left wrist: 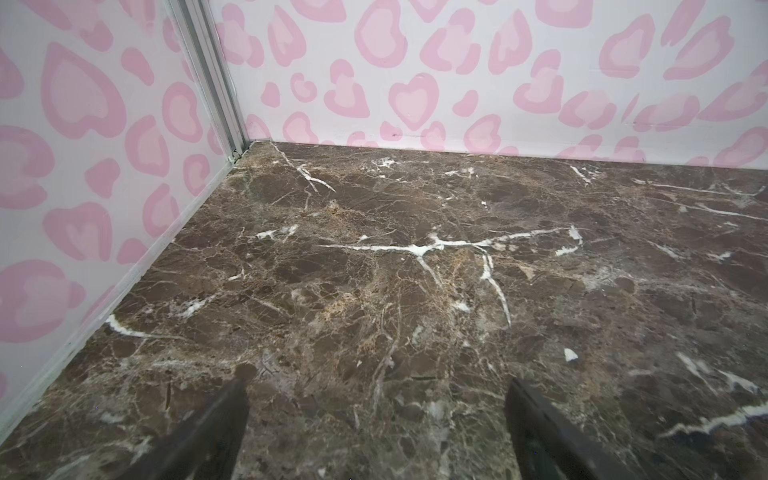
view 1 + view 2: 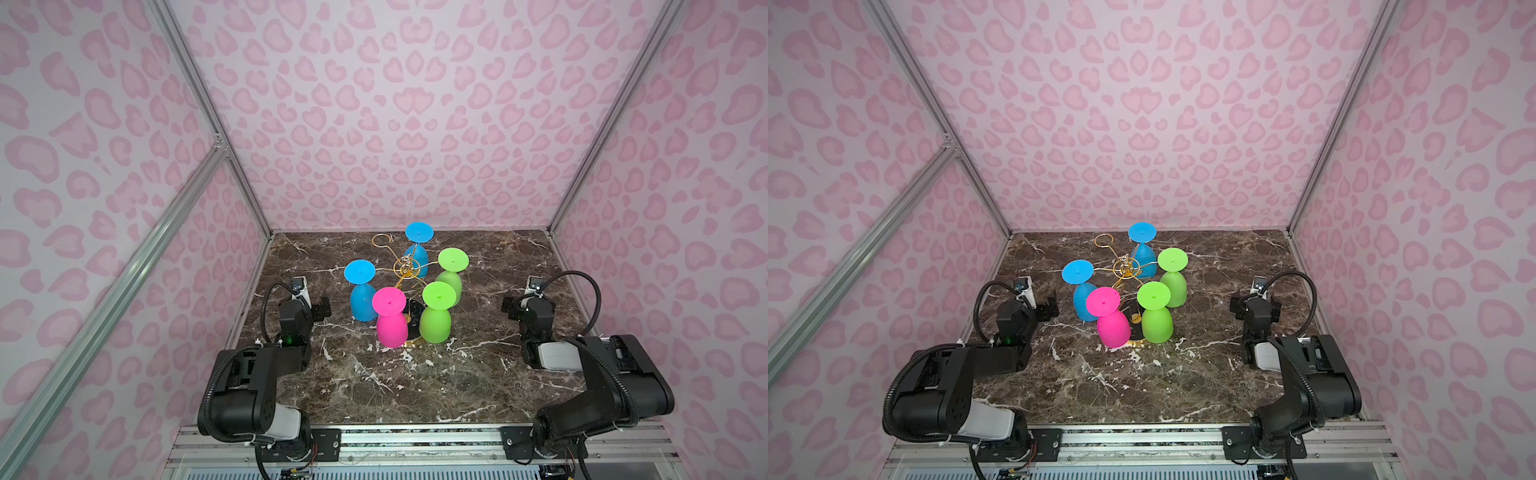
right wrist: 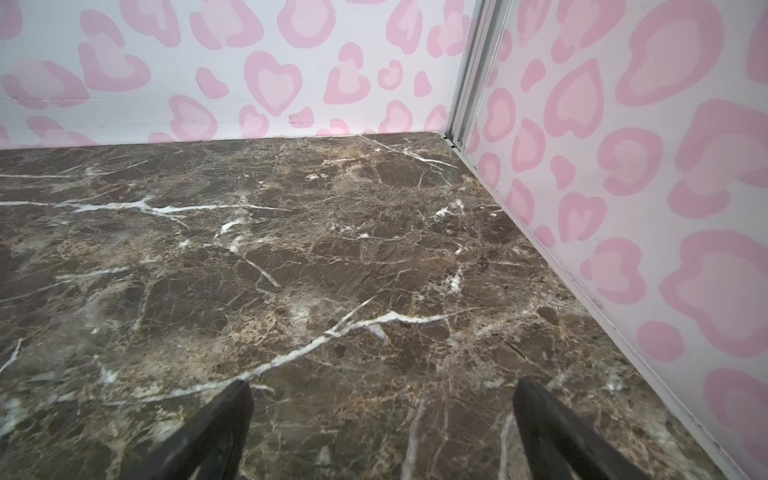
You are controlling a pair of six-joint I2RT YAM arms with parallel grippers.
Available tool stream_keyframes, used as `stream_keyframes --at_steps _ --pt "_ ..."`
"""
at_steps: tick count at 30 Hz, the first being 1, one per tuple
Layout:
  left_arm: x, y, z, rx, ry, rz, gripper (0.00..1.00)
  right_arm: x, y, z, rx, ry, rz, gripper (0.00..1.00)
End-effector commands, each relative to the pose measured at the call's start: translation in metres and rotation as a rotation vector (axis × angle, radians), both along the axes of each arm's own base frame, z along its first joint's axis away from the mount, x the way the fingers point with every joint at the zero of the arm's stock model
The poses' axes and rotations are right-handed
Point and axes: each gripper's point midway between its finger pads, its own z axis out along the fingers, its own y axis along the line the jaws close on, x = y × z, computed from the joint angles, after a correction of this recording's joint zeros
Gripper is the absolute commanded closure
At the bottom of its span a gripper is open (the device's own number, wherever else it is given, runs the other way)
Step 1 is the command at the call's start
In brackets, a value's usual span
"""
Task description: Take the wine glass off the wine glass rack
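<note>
We find much of the wine glass rack (image 2: 409, 266) hard to read where it stands on the brown marble counter (image 2: 374, 386). Its thin gold wires tangle at the hub, and its black base (image 2: 412, 311) shows only as a sliver between the pink wine glass (image 2: 392, 330) and the near green wine glass (image 2: 435, 326). The far blue wine glass (image 2: 415, 259) is partly behind the hub. Whether any bowl rim touches the counter we cannot tell.

We count five glasses hanging upside down, feet up: two blue, two green, one pink. The left blue wine glass (image 2: 363, 305) hangs on the rack's left, the right green wine glass (image 2: 451, 282) on its right. One loop (image 2: 382, 240), at the rack's far left, carries nothing.

The left pincer (image 2: 324, 306) sits left of the rack, near the left blue wine glass but apart from it. The right pincer (image 2: 510, 306) sits well apart on the rack's right. Both are spread wide and hold nothing. The wrist views show only cut-off fingertips (image 1: 239, 390) (image 3: 243, 395) over bare counter, with no rack in sight.
</note>
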Motion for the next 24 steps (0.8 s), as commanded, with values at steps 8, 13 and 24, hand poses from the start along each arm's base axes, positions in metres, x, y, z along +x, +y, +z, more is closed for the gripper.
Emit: stream_keyframes --at_steps 8,13,24 --pt "0.003 -0.001 0.008 -0.006 -0.033 -0.005 0.03 0.002 -0.002 0.007 -0.004 -0.029 -0.011 0.0" --pt "0.003 -0.001 0.009 -0.006 -0.033 -0.004 0.03 0.002 -0.002 0.006 -0.005 -0.027 -0.011 0.0" --pt "0.004 0.0 0.013 -0.006 -0.03 0.0 0.03 0.003 0.0 0.018 -0.019 -0.067 -0.003 0.0"
